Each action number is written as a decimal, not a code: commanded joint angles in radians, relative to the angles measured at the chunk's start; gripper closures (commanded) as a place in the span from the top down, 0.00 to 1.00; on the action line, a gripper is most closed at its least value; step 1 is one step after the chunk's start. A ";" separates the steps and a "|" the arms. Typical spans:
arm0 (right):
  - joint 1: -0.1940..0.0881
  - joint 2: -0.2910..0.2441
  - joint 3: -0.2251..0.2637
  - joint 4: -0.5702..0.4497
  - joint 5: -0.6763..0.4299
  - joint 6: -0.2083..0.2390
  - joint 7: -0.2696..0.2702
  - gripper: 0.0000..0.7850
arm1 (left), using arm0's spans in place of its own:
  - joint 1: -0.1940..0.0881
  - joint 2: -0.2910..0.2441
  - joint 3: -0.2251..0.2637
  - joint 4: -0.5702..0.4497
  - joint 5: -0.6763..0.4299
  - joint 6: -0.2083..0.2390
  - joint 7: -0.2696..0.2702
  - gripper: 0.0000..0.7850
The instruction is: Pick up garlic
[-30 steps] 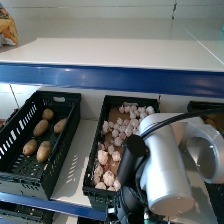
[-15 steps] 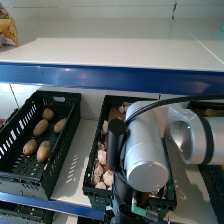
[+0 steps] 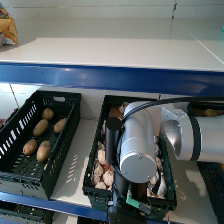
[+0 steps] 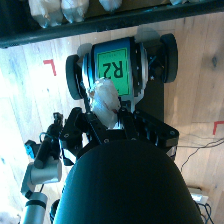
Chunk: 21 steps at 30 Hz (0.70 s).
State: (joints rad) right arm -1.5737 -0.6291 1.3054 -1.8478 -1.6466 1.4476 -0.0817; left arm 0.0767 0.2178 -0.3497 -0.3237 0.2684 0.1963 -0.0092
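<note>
A black crate (image 3: 107, 107) in the middle of the shelf holds many whitish garlic bulbs (image 3: 102, 170). My right arm (image 3: 145, 150) reaches over it and hides most of them. In the right wrist view my right gripper (image 4: 106, 119) is shut on one garlic bulb (image 4: 103, 100), held between its dark fingers (image 4: 91, 121) out past the crate's front rim (image 4: 75, 25). More garlic bulbs (image 4: 50, 10) show inside the crate beyond that rim. The gripper itself is hidden in the head view.
A second black crate (image 3: 20, 165) to the left holds brown potatoes (image 3: 40, 127). A white shelf with a blue front edge (image 3: 100, 75) runs above both crates. Under the gripper are the robot's wheeled base (image 4: 117, 67), marked R2, and a wooden floor (image 4: 200, 60).
My right arm has swung left over the garlic crate. It now covers far more of the bulbs than a second ago.
</note>
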 commanded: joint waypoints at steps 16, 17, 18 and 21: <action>0.014 0.048 0.019 0.004 0.007 0.023 -0.019 0.00 | 0.000 0.000 0.000 0.000 0.000 0.000 0.000 0.00; 0.013 0.048 0.017 0.004 0.007 0.019 -0.021 0.00 | 0.000 0.000 0.000 0.000 0.000 0.000 0.000 0.00; 0.012 0.048 0.016 0.004 0.007 0.018 -0.021 0.00 | 0.000 0.000 0.000 0.000 0.000 0.000 0.000 0.00; 0.007 0.050 0.015 0.004 0.007 0.011 -0.025 0.00 | 0.000 0.000 0.000 0.000 0.000 0.000 0.000 0.00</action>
State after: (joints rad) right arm -1.5657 -0.5798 1.3211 -1.8439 -1.6396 1.4609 -0.1055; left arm 0.0767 0.2178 -0.3497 -0.3237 0.2684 0.1963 -0.0092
